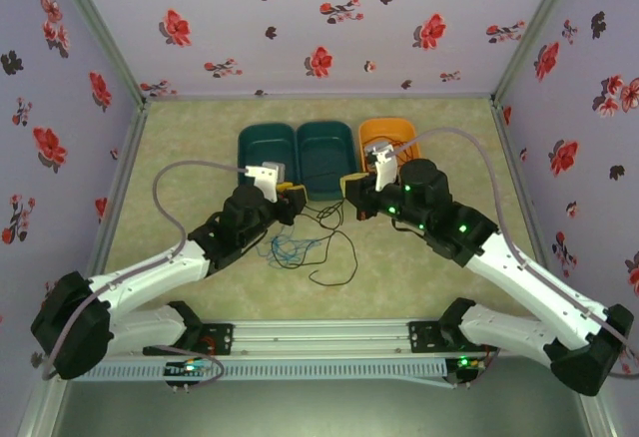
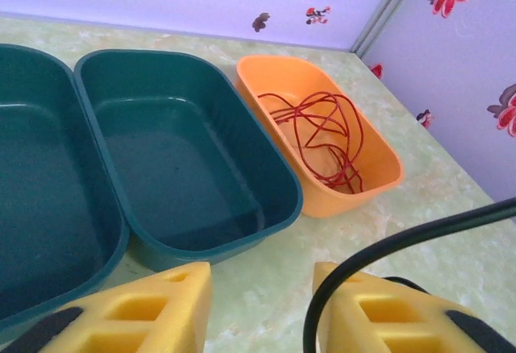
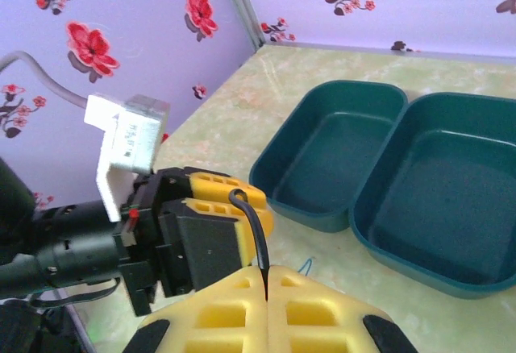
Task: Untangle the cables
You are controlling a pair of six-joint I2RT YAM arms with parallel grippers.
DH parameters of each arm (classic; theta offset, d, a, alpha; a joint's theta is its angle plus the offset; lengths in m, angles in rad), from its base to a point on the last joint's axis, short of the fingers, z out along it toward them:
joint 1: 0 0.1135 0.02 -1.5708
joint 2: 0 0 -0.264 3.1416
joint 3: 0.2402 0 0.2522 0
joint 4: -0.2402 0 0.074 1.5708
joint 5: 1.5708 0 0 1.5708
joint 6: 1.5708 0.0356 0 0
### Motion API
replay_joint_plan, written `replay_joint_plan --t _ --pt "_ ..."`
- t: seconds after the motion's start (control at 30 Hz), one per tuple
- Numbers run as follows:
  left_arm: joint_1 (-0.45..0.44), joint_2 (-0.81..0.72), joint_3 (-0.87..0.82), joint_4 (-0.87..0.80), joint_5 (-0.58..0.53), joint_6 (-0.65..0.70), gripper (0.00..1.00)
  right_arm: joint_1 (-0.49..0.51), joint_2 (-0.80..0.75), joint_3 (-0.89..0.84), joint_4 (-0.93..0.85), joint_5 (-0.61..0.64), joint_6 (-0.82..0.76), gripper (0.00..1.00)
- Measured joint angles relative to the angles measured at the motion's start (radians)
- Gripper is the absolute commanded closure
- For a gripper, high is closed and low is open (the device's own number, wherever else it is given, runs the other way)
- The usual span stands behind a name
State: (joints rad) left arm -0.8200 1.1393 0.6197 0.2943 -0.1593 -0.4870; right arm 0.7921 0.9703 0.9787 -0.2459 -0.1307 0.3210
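My right gripper (image 3: 267, 274) is shut on a black cable (image 3: 253, 228), which rises from between its yellow pads and hooks over one finger of the left gripper (image 3: 230, 200). The left gripper (image 2: 262, 279) stands open, and the black cable (image 2: 379, 248) curves across its right finger (image 2: 379, 309). From above, the two grippers (image 1: 297, 199) (image 1: 350, 190) face each other just in front of the bins. Below them on the table lie the rest of the black cable (image 1: 339, 257) and a blue cable (image 1: 290, 250) in loose loops. A red cable (image 2: 322, 131) lies coiled in the orange bin (image 2: 379, 188).
Two empty teal bins (image 1: 267, 148) (image 1: 326, 146) stand side by side at the back, with the orange bin (image 1: 381, 130) to their right. Flowered walls close in the table on three sides. A metal rail (image 1: 319, 335) carries the arm bases at the near edge.
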Motion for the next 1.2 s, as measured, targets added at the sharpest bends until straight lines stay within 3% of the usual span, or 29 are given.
replay_joint_plan --t 0.57,0.8,0.97,1.2 --pt "0.000 0.004 -0.064 -0.158 -0.068 -0.049 0.51 0.000 -0.047 0.019 0.016 -0.054 0.000 1.00" --pt "-0.015 -0.003 -0.096 -0.152 -0.065 -0.042 0.41 0.000 -0.055 0.023 0.043 -0.053 0.003 1.00" --pt "-0.045 -0.050 -0.131 -0.055 0.016 0.054 0.27 0.000 -0.063 0.023 0.068 -0.026 0.012 1.00" --pt "-0.129 -0.074 -0.259 0.185 0.142 0.235 0.23 0.000 -0.052 0.045 0.080 0.016 0.042 1.00"
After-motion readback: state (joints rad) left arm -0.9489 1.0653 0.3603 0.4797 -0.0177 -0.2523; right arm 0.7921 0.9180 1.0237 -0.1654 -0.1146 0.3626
